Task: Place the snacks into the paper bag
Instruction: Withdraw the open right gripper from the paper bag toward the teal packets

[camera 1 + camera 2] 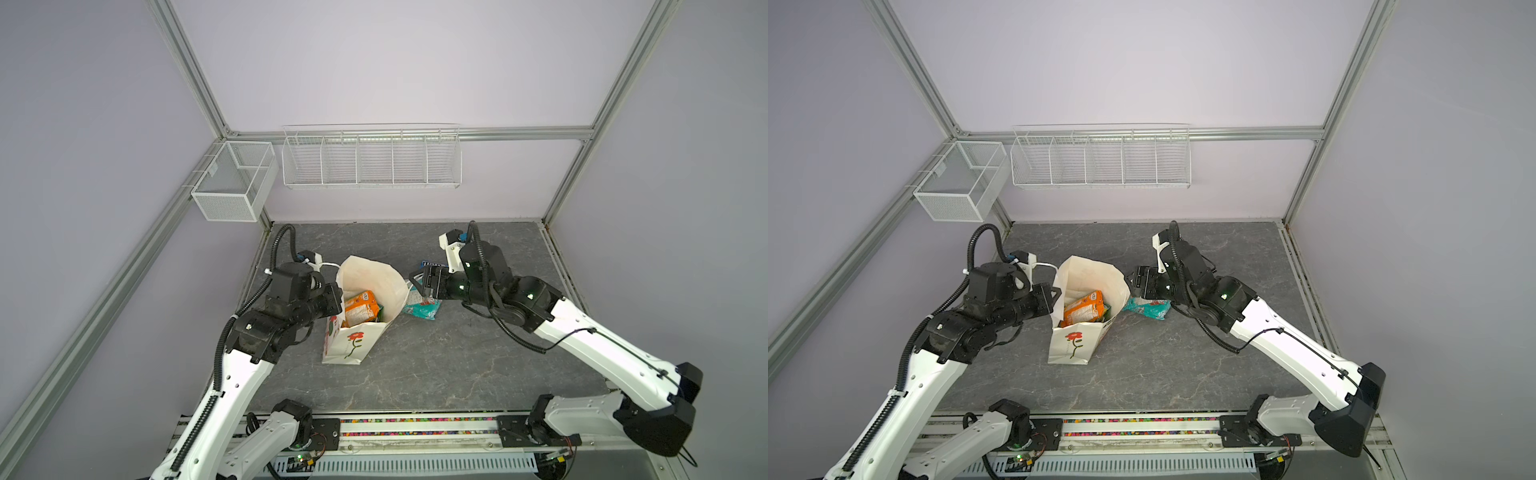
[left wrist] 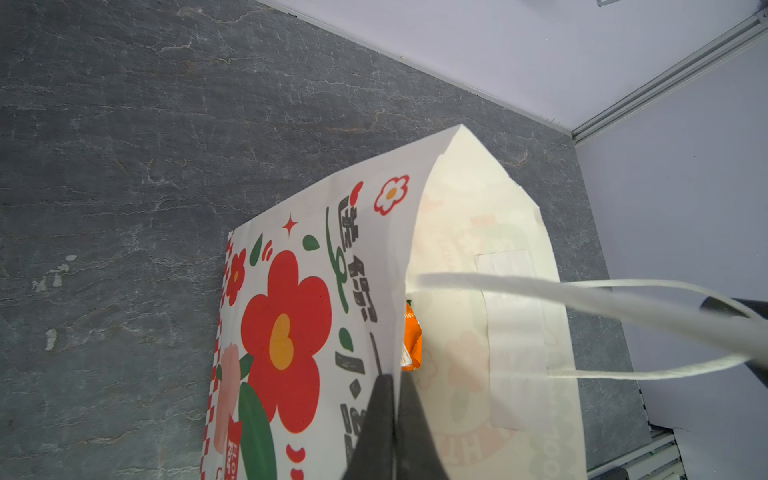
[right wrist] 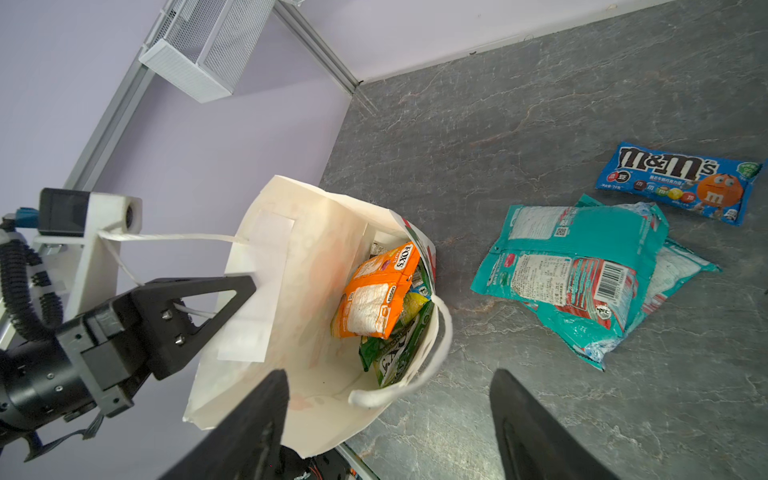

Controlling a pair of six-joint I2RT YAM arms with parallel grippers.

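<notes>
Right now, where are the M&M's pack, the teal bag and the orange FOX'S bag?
M&M's pack (image 3: pixel 677 183): right wrist view, middle of its blue front.
teal bag (image 3: pixel 577 266): right wrist view, printed back panel.
orange FOX'S bag (image 3: pixel 370 303): right wrist view, white back label, inside the paper bag (image 3: pixel 316 232).

Bright, even light, soft shadows (wide-angle bending at edges); left hand (image 2: pixel 390 386) blurs close up.

"m&m's" logo on the blue M&M's pack (image 3: pixel 677 183), flat on the table (image 3: pixel 498 124), on the far-edge side of the teal bag (image 3: pixel 582 270). "FOX'S" on the orange packet (image 3: pixel 374 299) inside the paper bag (image 3: pixel 299 291). Teal bag: barcode and QR code, fine print unreadable. Paper bag's printed side (image 2: pixel 299 374) carries black Chinese characters.
</notes>
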